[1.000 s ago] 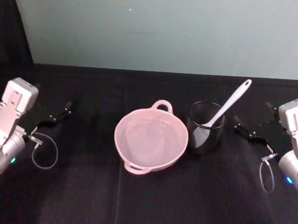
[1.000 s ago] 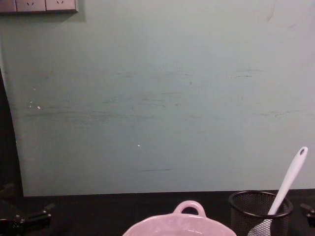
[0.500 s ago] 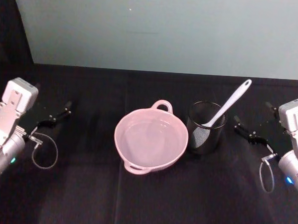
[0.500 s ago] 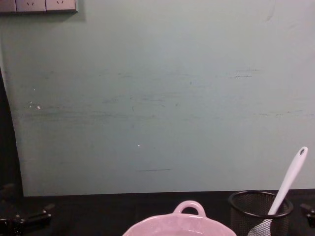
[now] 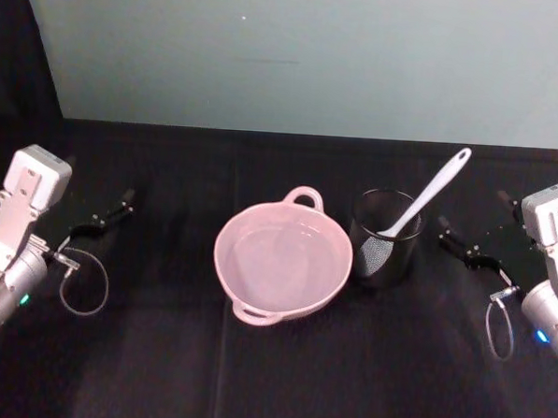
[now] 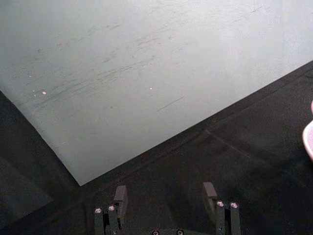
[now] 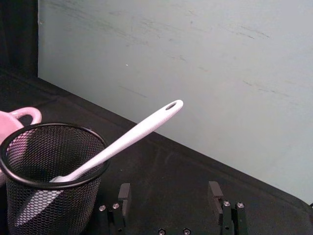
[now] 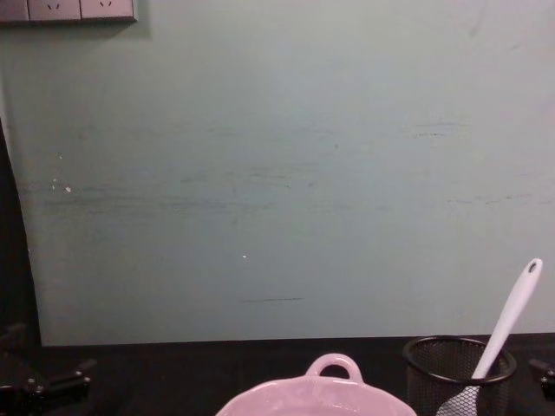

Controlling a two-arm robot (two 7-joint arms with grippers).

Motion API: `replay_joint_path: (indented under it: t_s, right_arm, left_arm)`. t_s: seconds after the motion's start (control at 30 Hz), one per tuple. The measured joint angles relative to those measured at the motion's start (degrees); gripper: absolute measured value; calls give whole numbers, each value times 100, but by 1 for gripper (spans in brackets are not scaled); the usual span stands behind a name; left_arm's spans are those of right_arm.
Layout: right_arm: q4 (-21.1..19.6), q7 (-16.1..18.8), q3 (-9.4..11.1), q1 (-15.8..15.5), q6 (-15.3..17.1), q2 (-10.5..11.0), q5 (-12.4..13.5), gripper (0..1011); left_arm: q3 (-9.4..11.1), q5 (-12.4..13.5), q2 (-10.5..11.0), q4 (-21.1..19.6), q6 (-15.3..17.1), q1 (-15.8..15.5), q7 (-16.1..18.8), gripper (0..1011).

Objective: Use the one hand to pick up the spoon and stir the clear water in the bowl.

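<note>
The pale pink bowl sits mid-table with its loop handle at the far rim, and the clear water lies still inside it. The bowl's handle and far rim also show in the chest view. The white spoon leans in a black mesh cup just right of the bowl, handle end up and to the right. My right gripper hovers open right of the cup; in its wrist view the right gripper faces the spoon with nothing between its fingers. My left gripper rests open at the far left, also seen from its wrist as the left gripper.
A black cloth covers the table, and a pale green wall stands behind it. The mesh cup stands close against the bowl's right side. Grey cable loops hang from both wrists.
</note>
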Motion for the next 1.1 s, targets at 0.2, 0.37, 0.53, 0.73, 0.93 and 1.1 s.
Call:
replay_joint_path:
  t_s: [0.2, 0.37, 0.53, 0.73, 0.93, 1.1]
  right_arm:
    - [0, 0, 0, 0, 0, 0, 0, 1002]
    - [0, 0, 0, 0, 0, 0, 0, 1003]
    - [0, 0, 15, -7, -3, -7, -2, 1003]
    - [-90, 87, 314, -233, -100, -139, 370, 1002]
    - [-404, 424, 737, -619, -33, -262, 1210, 1003]
    - [-615, 822, 1042, -845, 135, -395, 1954, 1003]
  left_arm:
    - [0, 0, 0, 0, 0, 0, 0, 1011]
    - [0, 0, 0, 0, 0, 0, 0, 1011]
    - [0, 0, 0, 0, 0, 0, 0, 1011]
    - [0, 0, 0, 0, 0, 0, 0, 1011]
    - [0, 0, 0, 0, 0, 0, 0, 1011]
    - [0, 0, 0, 0, 0, 0, 0, 1011]
